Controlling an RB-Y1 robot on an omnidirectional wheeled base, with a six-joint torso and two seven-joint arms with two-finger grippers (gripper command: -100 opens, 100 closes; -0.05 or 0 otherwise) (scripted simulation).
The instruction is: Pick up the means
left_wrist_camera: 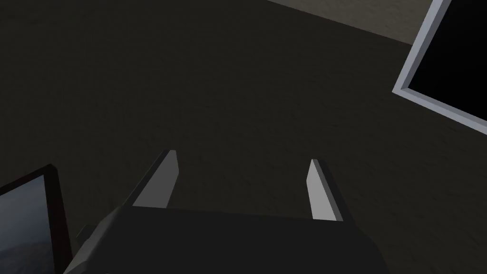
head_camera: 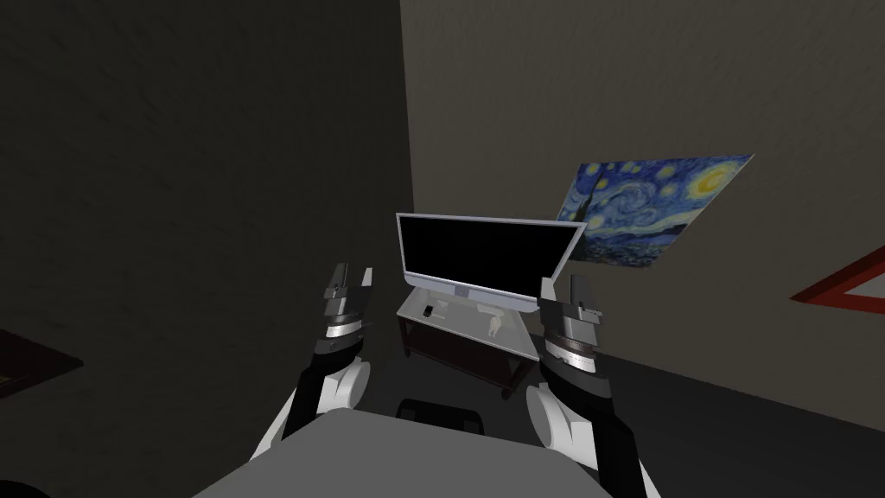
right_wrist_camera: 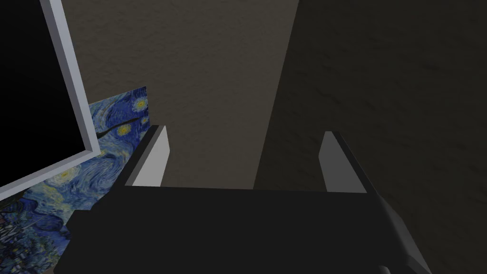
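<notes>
Ahead, small black object (head_camera: 427, 311) on glass table (head_camera: 458, 335); details unclear

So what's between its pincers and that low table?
Just dark floor, per the head view; left pincer and right pincer hang short of the table.

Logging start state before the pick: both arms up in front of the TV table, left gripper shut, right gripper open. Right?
Not quite: the left gripper is open, not shut. The left wrist view shows its fingers standing wide apart with nothing between them. The rest holds: both arms are up in front of the TV on its low table, right gripper open.
</notes>
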